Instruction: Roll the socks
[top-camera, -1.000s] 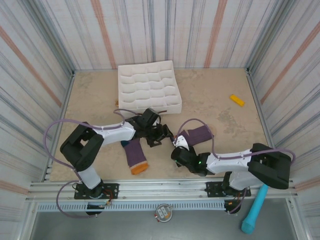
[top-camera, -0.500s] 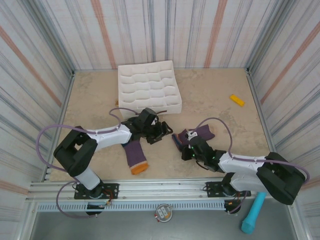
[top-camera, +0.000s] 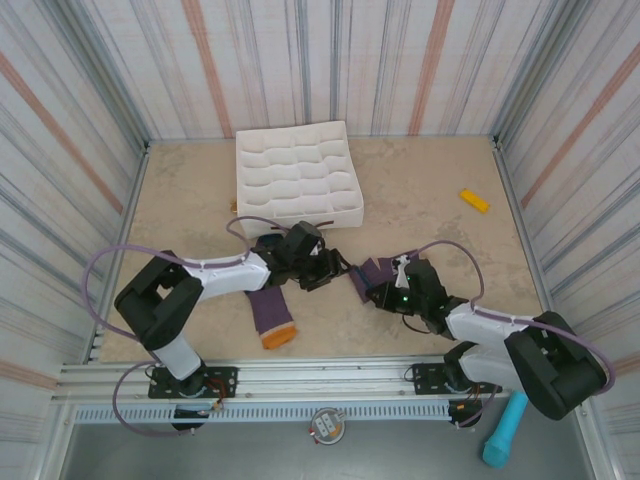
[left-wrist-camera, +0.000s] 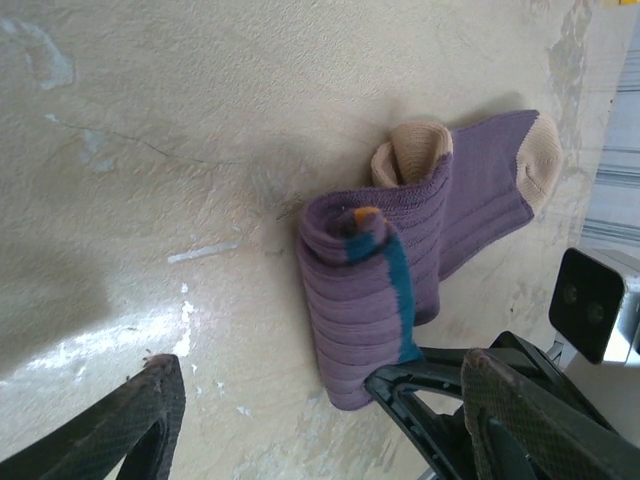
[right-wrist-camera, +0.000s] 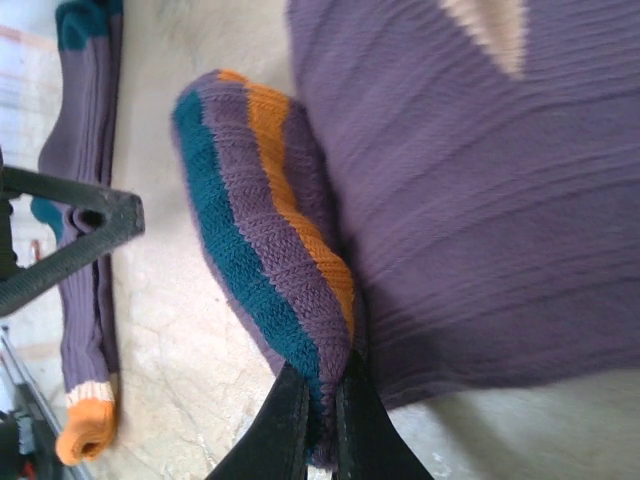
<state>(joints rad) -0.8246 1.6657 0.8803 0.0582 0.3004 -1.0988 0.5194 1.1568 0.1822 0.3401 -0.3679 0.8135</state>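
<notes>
The right jaws pinch the rolled sock (right-wrist-camera: 262, 240), which lies beyond the tips of the spread left jaws, apparently clear of them.

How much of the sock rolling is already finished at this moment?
Done: the first sock is partly rolled. In hand: the right gripper is shut on that roll, the left gripper open beside it. Left: finishing this roll, then the second sock, lying flat and unrolled.

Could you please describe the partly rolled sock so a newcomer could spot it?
From the white tray at the back, come forward past its near right corner to the purple sock between the arms. Unlike the flat sock to its left, one end is rolled up and pinched by the right end effector.
</notes>
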